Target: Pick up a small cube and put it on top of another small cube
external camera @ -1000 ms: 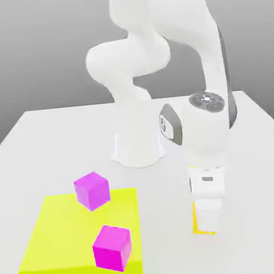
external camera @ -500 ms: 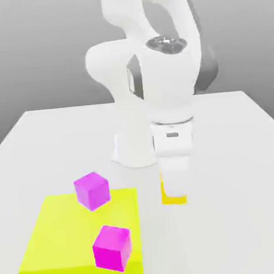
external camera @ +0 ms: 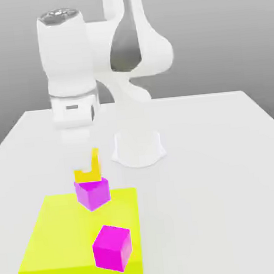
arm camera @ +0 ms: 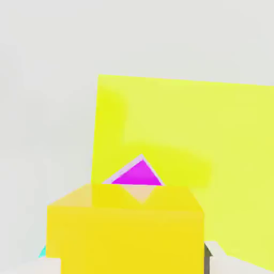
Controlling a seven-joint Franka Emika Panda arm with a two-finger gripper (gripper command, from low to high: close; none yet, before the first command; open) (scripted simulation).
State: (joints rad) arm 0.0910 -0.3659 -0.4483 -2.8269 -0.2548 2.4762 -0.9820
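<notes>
The arm is curling over from its base, wrist section hanging upright above the desk [external camera: 223, 154] toward the exterior view's left, hand pointing straight down. The gripper [external camera: 87, 162] is hovering right over the far pink cube [external camera: 92, 192]. The yellow cube [external camera: 88, 174] is sitting on top of that pink cube, partly hidden there; whether the jaws are apart or clamped, I cannot tell. Both pink cubes, the near one [external camera: 112, 247] included, are resting on the big yellow-green block [external camera: 61, 241].
</notes>
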